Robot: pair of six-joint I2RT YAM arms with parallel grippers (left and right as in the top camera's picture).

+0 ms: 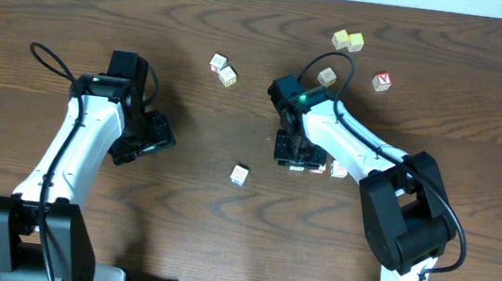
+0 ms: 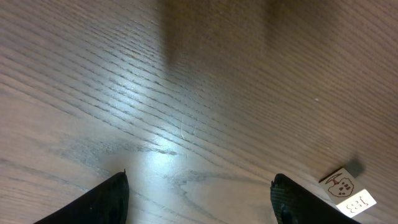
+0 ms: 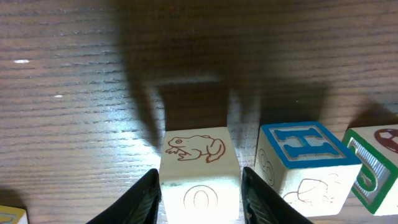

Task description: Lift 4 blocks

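Right hand (image 3: 200, 186): its fingers (image 3: 146, 199) were set on either side of the frog block, close against its sides. Whether the block was clamped or only flanked could not be told.
Frog block (image 3: 198, 149): was found between those fingers, level with its neighbours, with a brown frog printed on top.
H block (image 3: 303, 146): was placed just beside the frog block, with a blue H framed on top.
Green-edged block (image 3: 376, 165): was seen next in the same row, cut off by the frame edge.
Left hand (image 2: 199, 186): was held wide apart over bare desk (image 1: 188, 209), with nothing caught between its fingers.
Lone block (image 1: 239, 174): was left on the desk between the two arms, well apart from the row.
Far pair: a white-faced block (image 1: 218, 62) and a tan-faced block (image 1: 229, 76) were seen touching.
Yellow cubes (image 1: 340, 39): were set side by side farthest off, with the red-letter cube (image 1: 382, 81) near them.
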